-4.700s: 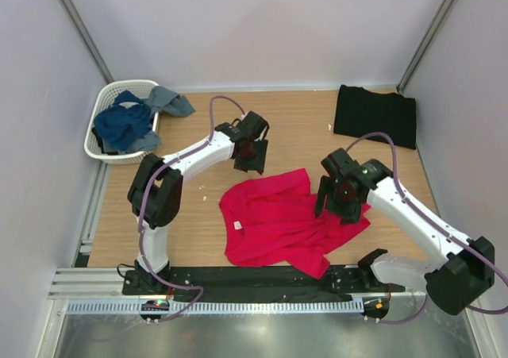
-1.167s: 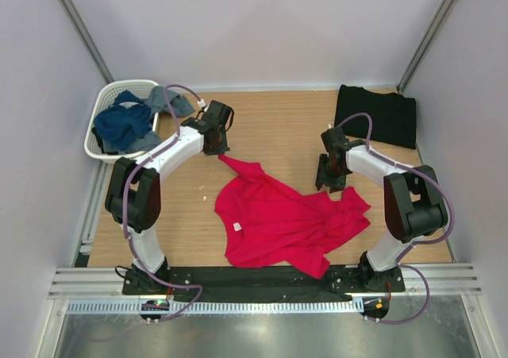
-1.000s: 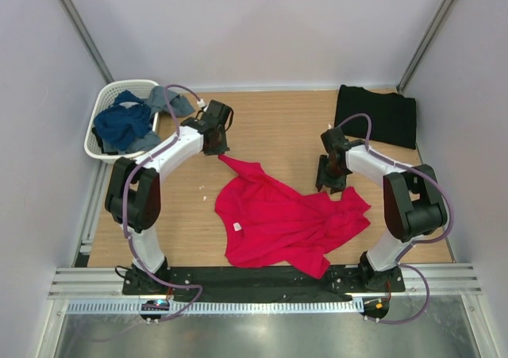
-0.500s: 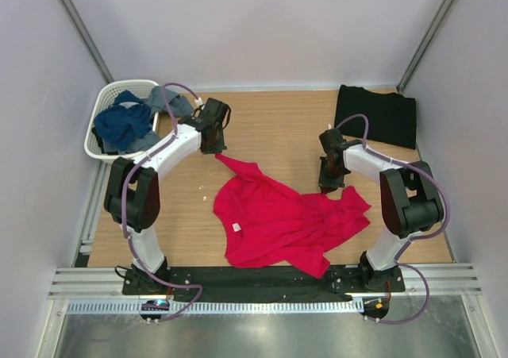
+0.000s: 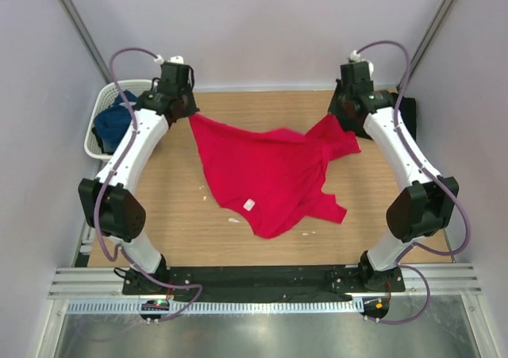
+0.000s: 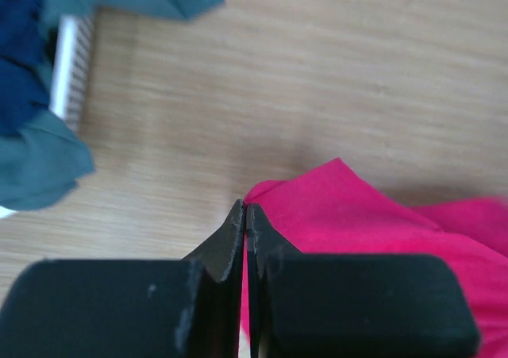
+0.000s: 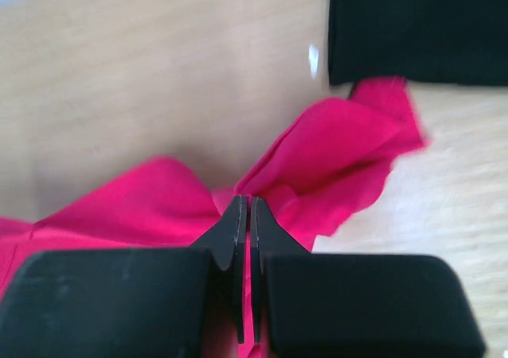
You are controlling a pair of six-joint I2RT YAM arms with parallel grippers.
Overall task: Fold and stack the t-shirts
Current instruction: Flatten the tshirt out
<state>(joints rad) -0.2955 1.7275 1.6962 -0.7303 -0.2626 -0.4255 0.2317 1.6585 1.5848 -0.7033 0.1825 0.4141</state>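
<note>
While the red shirt [image 5: 270, 175] hangs from both grippers over the middle of the wooden table [image 5: 175, 215], its folding seems not yet begun. The left gripper [image 6: 244, 212] and the right gripper [image 7: 244, 205] are each pinched closed on a thin edge of this soft, wrinkled cloth. The black shirt [image 7: 413, 25] lies at the far right, a flat neat rectangle, probably folded already; stacking remains.

Counting two t-shirts: one red t-shirt [image 5: 270, 175], one black t-shirt [image 7: 413, 25]. One white basket [image 6: 73, 72] carrying at least two garments: navy garment [image 6: 20, 56], teal garment [image 6: 40, 167]. Two grippers showing: left gripper [image 6: 243, 209], right gripper [image 7: 244, 202]. One table [image 5: 262, 104].
</note>
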